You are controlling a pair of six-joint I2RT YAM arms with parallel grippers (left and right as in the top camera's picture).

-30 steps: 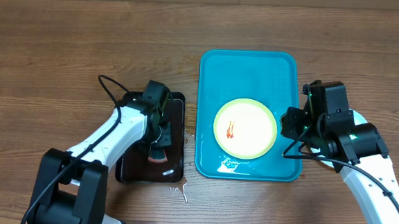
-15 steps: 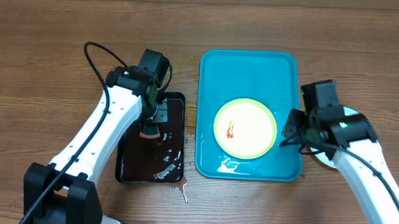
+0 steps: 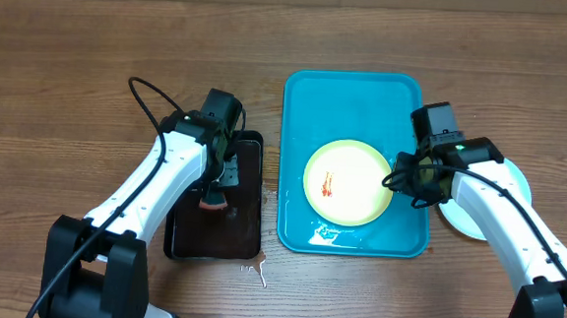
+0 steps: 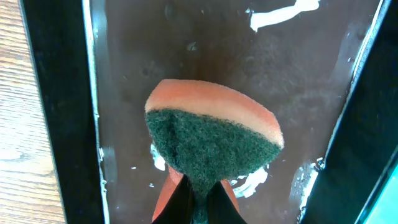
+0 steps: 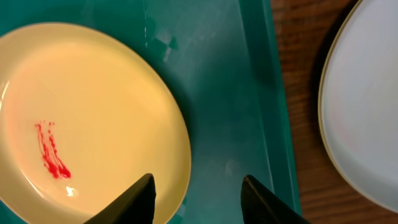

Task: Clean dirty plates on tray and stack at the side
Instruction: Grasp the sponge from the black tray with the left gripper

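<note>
Since a second ago my right claw has come down just inside the turquoise tray's right rim, at the right edge of the yellow plate. Its jaws stand part open and hold nothing. The plate's rim lies roughly between them, which I judge is a line-up to pinch and steady the plate.

That plate sits in the tray's near half with the red smear still on it, so cleaning is not yet done. A pale plate lies on the wood just right of the tray, set aside.

Left of the tray, my left claw is clamped tight on the sponge over the wet black tray, presumably loading it for scrubbing.
</note>
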